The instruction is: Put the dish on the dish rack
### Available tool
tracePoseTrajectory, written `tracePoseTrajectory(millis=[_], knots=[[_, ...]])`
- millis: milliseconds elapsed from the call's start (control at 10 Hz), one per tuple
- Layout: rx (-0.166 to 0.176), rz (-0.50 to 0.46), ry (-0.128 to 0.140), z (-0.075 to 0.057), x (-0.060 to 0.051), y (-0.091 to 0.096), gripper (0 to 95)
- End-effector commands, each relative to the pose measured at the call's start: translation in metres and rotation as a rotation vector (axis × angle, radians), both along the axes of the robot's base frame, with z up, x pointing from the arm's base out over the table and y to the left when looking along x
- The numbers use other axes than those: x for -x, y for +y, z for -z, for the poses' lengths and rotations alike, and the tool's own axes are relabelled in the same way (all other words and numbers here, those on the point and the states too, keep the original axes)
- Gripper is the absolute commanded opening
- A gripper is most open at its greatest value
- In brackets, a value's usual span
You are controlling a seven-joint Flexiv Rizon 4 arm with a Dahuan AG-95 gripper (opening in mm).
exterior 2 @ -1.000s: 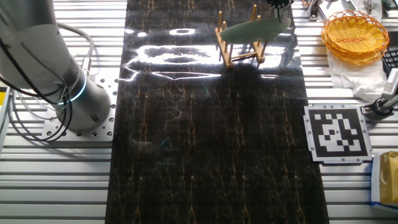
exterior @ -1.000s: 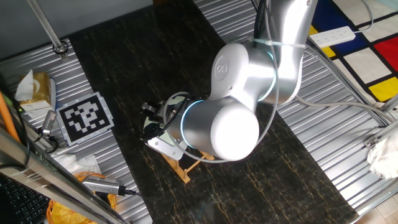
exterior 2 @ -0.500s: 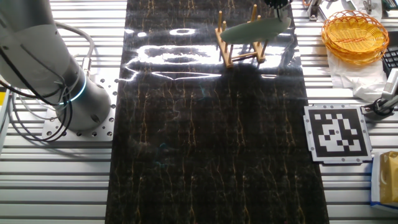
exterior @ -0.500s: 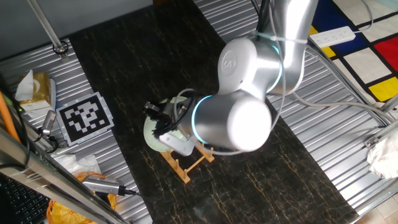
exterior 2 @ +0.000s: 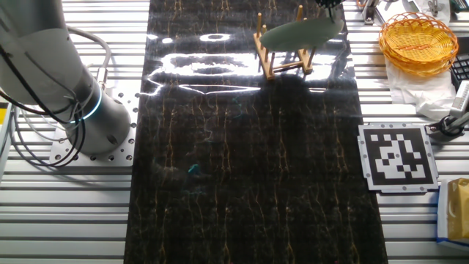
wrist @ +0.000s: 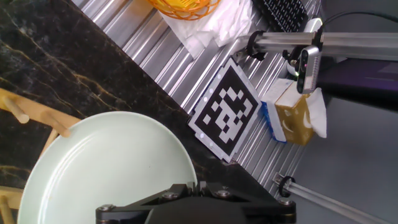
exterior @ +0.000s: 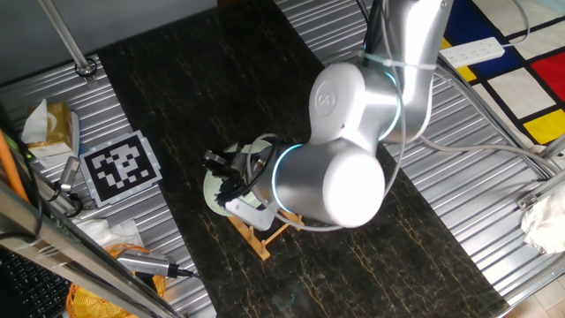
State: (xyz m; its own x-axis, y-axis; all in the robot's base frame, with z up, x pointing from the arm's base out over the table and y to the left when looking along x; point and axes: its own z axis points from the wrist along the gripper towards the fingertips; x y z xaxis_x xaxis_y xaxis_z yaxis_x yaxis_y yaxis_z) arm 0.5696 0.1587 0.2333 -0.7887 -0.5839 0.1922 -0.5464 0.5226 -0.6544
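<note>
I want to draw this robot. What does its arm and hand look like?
The arm is fat, round and shiny silver-white, with glowing light-blue rings at its joints and a grey logo on one side. Thin cables loop beside it. The hand is small, black and boxy, with dark wires around it.

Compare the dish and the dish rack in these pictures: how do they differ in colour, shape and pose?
The dish is pale mint green and glossy; the dish rack is light-brown wood. The dish is one round, shallow disc; the dish rack is an open frame of rails, bars and upright pegs. The dish is tilted over the rack at the gripper; the dish rack stands on the dark table.
</note>
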Motion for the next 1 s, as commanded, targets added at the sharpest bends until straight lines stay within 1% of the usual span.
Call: tracePoseTrajectory(millis=[100,300,500,600,900,1000], knots=[[-0.01,0.012,-0.005,0.0006,-0.0005,0.0007,0.0],[-0.013,0.018,0.002,-0.0007,-0.002,0.0022,0.0],[-0.013,0.023,0.002,-0.0012,-0.0026,0.0028,0.0],[-0.009,0.029,0.006,-0.0012,-0.0033,0.0037,0.0],[-0.011,0.047,0.006,-0.0004,-0.0045,0.0055,0.0],[-0.013,0.066,0.01,-0.0002,-0.006,0.0076,0.0]])
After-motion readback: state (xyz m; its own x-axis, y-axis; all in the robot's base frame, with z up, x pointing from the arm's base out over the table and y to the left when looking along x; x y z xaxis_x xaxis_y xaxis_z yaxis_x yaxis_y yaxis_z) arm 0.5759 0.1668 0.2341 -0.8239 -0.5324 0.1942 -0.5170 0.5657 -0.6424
